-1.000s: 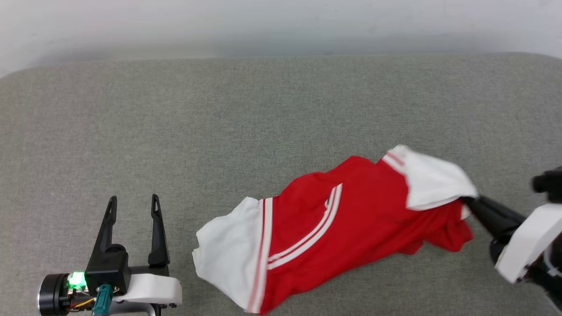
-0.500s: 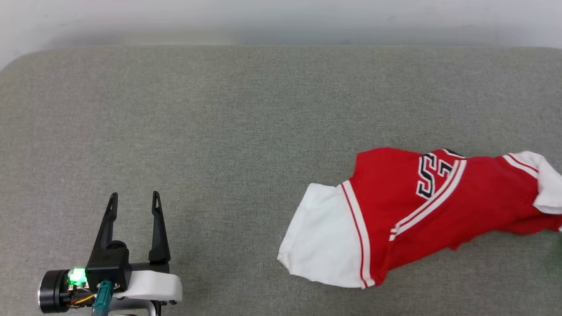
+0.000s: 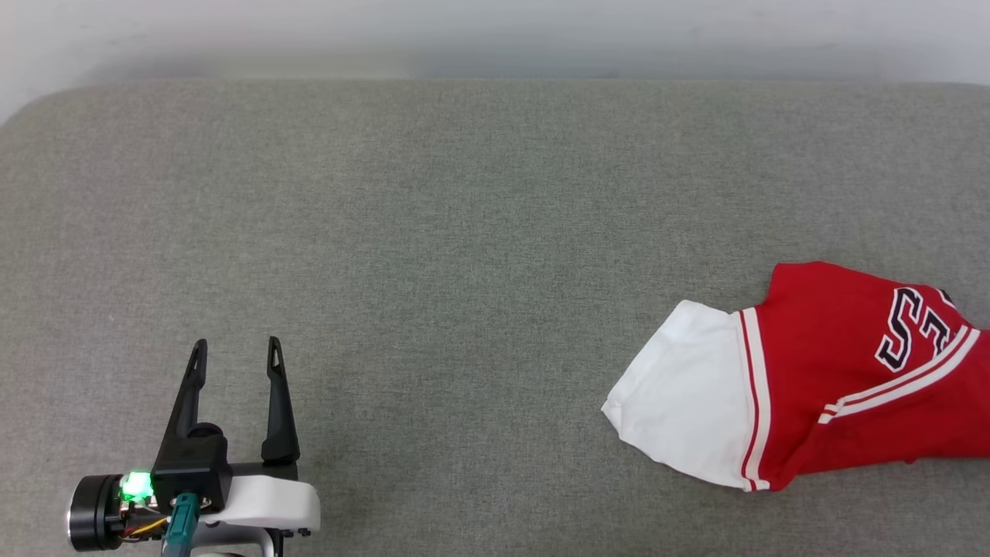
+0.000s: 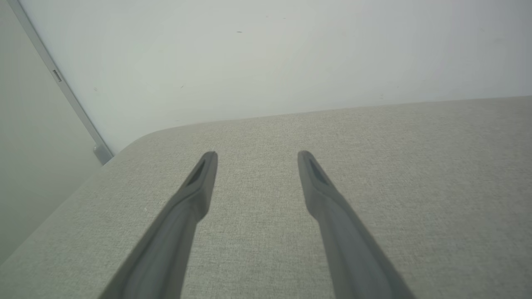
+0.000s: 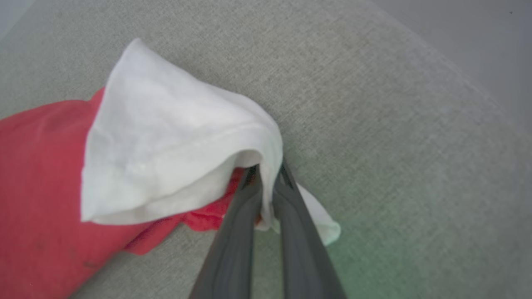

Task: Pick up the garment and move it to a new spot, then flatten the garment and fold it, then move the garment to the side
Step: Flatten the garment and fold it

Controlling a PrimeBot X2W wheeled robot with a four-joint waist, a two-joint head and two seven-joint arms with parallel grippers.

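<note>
The left gripper (image 3: 236, 344), fingers spread wide and empty, is held low over the grey woven fabric surface (image 3: 464, 232). Farther right, the red short-sleeved jersey shirt with white sleeves (image 3: 835, 387) lies crumpled, one sleeve pinched by the closed right gripper (image 5: 267, 170) (relocation seemingly under way); flattening, folding and setting aside are judged outstanding.

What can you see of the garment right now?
The garment is a red jersey of thin, soft-looking cloth with white sleeves, striped trim and black white-outlined lettering, partly folded under. It lies rumpled on the grey fabric surface at the head view's right edge, running out of frame. The right tool is shut on one sleeve edge, holding it low at the surface.
</note>
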